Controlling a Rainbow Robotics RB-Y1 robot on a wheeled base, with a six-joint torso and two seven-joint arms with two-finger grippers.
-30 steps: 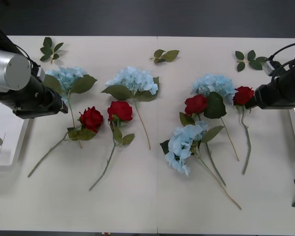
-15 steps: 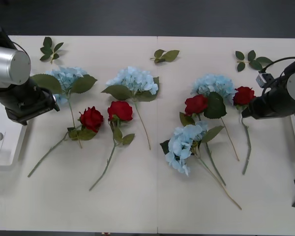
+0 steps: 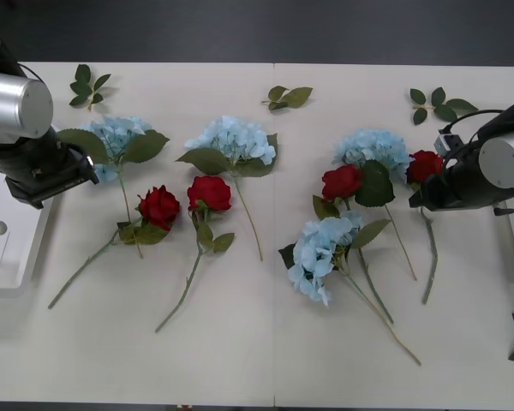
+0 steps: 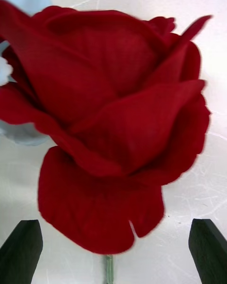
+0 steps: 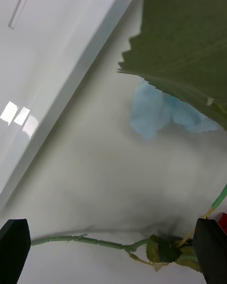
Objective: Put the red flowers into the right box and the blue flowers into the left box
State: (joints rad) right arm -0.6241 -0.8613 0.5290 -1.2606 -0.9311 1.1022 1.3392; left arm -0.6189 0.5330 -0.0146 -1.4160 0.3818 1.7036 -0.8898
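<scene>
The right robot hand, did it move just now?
Yes. The right gripper came straight down toward the table beside the rightmost red rose; the rose stayed put.

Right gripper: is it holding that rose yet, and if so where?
No, nothing is held. The right gripper is open, fingers either side of the rightmost red rose. The left gripper is open too.

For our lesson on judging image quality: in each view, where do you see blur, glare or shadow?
Right wrist view: the red rose looms close, its petal edges soft. Left wrist view: the big leaf and blue petals are blurred, bright glare patches sit on the left box, and a dim shadow lies over the stem. Front view: even light, only faint shadows beside the flowers on the table.
</scene>
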